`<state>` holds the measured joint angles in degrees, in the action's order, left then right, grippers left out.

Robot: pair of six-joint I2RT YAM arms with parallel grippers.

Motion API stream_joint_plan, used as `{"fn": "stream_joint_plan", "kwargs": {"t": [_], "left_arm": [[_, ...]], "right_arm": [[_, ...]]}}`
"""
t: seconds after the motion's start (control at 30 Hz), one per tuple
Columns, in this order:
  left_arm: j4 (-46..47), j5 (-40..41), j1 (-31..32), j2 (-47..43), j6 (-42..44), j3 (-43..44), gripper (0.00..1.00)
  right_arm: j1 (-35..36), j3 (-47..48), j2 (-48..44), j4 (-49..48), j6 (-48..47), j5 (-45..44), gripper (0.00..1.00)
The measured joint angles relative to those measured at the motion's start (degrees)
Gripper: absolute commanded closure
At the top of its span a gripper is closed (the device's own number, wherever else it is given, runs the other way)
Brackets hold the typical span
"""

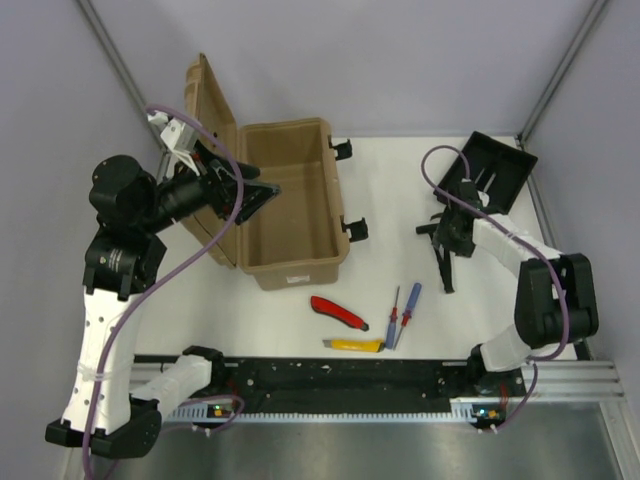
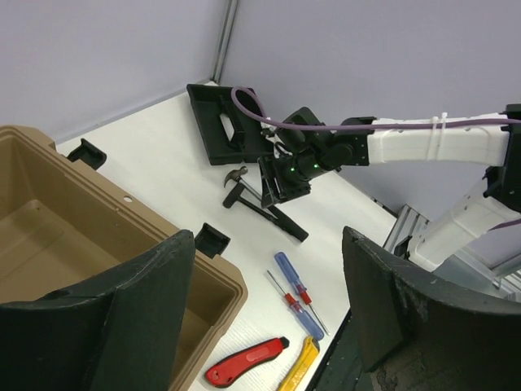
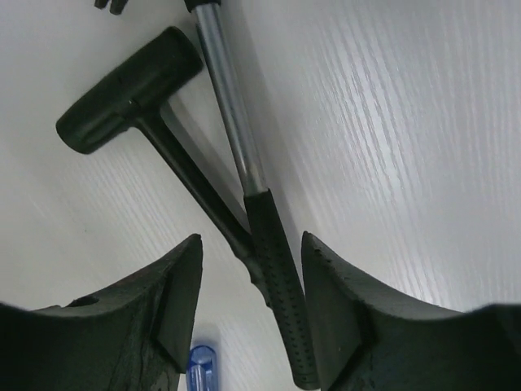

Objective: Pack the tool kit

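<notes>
The tan toolbox (image 1: 300,255) (image 2: 213,281) stands open, lid (image 1: 210,110) tipped back left. My left gripper (image 1: 262,195) (image 2: 269,273) hovers open over its rim, holding nothing. Two crossed hammers lie on the table: a black mallet (image 3: 130,90) and a steel-shafted hammer with a black grip (image 3: 281,285) (image 1: 443,270) (image 2: 281,221). My right gripper (image 1: 452,240) (image 3: 251,244) (image 2: 281,175) straddles both handles, open, with gaps on either side. The red utility knife (image 1: 338,311) (image 2: 244,362), yellow knife (image 1: 355,345) (image 2: 299,366) and two screwdrivers (image 1: 402,312) (image 2: 295,295) lie near the front.
A shallow black tray (image 1: 495,168) (image 2: 220,122) rests tilted at the back right corner. Black latches (image 1: 352,228) (image 2: 212,241) stick out from the toolbox's right side. Grey walls close the table at the back and sides; a black rail (image 1: 330,375) runs along the front.
</notes>
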<state>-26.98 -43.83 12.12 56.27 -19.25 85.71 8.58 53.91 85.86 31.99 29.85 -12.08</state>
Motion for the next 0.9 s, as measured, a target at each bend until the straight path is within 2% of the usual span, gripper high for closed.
{"fn": "stream_joint_plan", "kwargs": {"t": [0.17,0.4,0.57,0.9], "left_arm": [[0.0,0.5,0.0,-0.1,0.5,0.0,0.23],[-0.2,1.4,0.0,-0.4,1.2,0.0,0.23],[-0.5,1.5,0.0,-0.5,1.4,0.0,0.23],[-1.2,1.7,0.0,-0.7,1.5,0.0,0.23]], "right_arm": [[0.0,2.7,5.9,-2.4,-1.1,0.8,0.59],[-0.1,3.7,7.5,-2.8,-1.7,0.2,0.61],[-0.5,4.4,8.5,-3.3,-2.3,0.0,0.72],[-0.8,4.4,11.0,-3.3,-3.3,-0.3,0.7]]}}
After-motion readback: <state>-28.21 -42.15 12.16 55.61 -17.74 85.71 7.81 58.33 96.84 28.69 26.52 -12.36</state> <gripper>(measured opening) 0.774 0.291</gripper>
